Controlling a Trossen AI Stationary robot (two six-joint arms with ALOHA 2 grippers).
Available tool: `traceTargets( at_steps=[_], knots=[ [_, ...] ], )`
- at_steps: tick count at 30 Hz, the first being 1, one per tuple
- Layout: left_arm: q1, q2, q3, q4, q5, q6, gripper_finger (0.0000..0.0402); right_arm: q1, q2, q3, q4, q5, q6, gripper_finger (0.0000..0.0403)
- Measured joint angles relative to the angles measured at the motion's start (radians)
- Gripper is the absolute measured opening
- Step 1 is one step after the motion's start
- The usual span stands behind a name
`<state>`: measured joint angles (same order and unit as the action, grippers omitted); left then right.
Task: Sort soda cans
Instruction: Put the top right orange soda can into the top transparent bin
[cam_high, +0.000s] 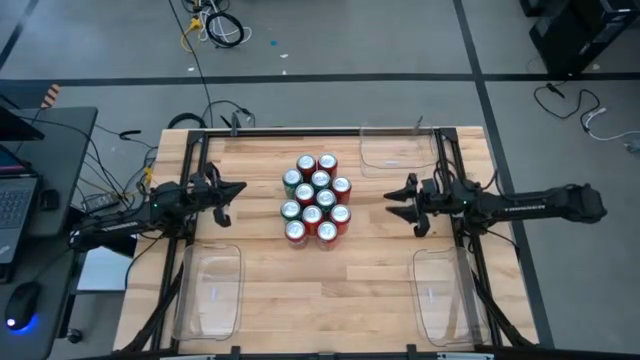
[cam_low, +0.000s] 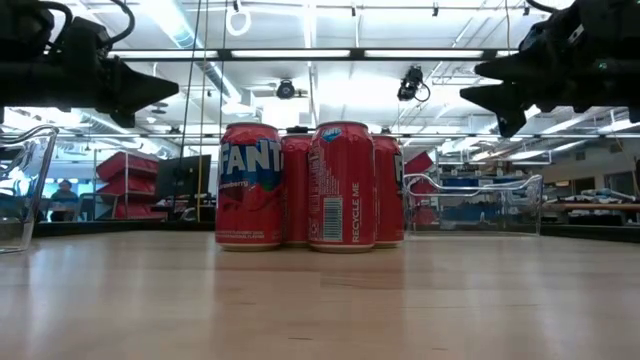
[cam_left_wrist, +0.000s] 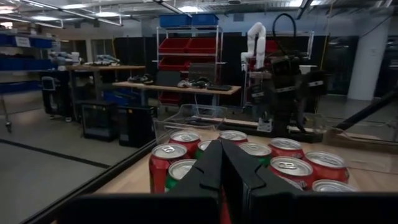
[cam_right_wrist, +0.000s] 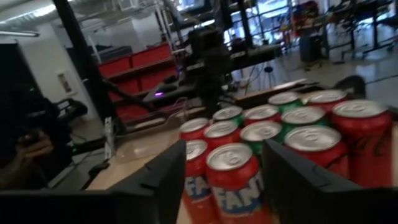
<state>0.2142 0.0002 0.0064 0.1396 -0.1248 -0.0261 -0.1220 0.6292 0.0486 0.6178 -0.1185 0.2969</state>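
Several red and green soda cans (cam_high: 316, 200) stand upright in a tight cluster on their bases at the middle of the table; the low view shows the red ones (cam_low: 310, 185). My left gripper (cam_high: 240, 189) hovers left of the cluster, shut, pointing at it. Its wrist view shows the joined fingertips (cam_left_wrist: 221, 144) in front of the cans (cam_left_wrist: 249, 158). My right gripper (cam_high: 390, 196) hovers right of the cluster, open. Its fingers frame the nearest cans (cam_right_wrist: 273, 134) without touching them. In the low view both grippers (cam_low: 165, 92) (cam_low: 480, 85) sit higher than the can tops.
Three clear plastic bins sit on the table: one at the far right (cam_high: 395, 150), one at the near left (cam_high: 210, 290) and one at the near right (cam_high: 445, 295). Bare wood lies between the cluster and each gripper. A laptop and cables sit beyond the left edge.
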Motion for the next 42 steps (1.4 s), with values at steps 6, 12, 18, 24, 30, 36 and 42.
traceTargets(
  at_steps=[6,12,18,24,30,36,42],
  knots=[
    [0.0,0.0,0.0,-0.002,-0.01,0.0,0.0008,0.054,0.107,0.056,0.013,0.023,0.024,0.0255],
    [0.0,0.004,0.0,-0.004,-0.01,0.0,0.0008,0.078,0.273,0.177,-0.026,0.095,0.001,0.0279],
    [0.0,0.006,0.0,-0.005,-0.009,0.0,0.0008,0.081,0.474,0.333,-0.182,0.151,-0.052,0.0288],
    [0.0,0.006,0.0,-0.005,-0.008,0.0,0.0008,0.088,0.627,0.449,-0.227,0.122,-0.118,0.0309],
    [0.0,0.006,0.0,-0.005,-0.008,-0.003,0.0008,0.108,0.717,0.514,-0.268,0.135,-0.166,0.0332],
    [0.0,0.006,0.0,-0.005,-0.008,-0.003,0.0008,0.118,0.787,0.553,-0.293,0.177,-0.218,0.0347],
    [0.0,0.006,0.0,-0.005,-0.008,-0.003,0.0008,0.113,0.847,0.566,-0.292,0.193,-0.214,0.0347]
  ],
)
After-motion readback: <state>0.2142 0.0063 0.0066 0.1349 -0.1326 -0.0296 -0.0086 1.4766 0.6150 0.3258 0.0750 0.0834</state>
